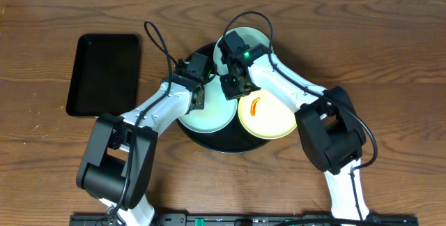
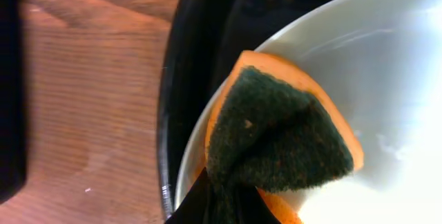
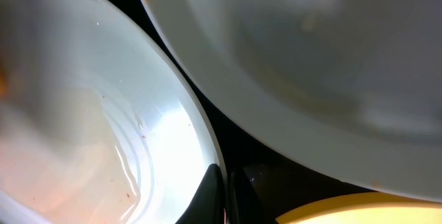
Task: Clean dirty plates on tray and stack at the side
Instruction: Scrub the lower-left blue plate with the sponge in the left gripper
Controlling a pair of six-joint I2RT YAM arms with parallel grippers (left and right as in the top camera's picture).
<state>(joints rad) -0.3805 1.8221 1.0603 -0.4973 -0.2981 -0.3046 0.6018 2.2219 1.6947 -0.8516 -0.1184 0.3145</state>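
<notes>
We find the left fingers (image 2: 210, 209) closed on the orange-and-green sponge (image 2: 276, 131), which lies over the rim of the near mint plate (image 1: 212, 118). The right fingers (image 3: 222, 196) are closed at that plate's edge; we cannot tell whether they pinch it. All three dirty plates, including the far mint plate (image 1: 254, 39) and the smeared yellow plate (image 1: 272, 118), lie on the round tray (image 1: 223, 144) on the bench (image 1: 390, 44).

The sponge (image 2: 276, 134) hides the left claw (image 2: 221, 207) at its tips; frame edges crop the mint plate (image 2: 387, 79).
</notes>
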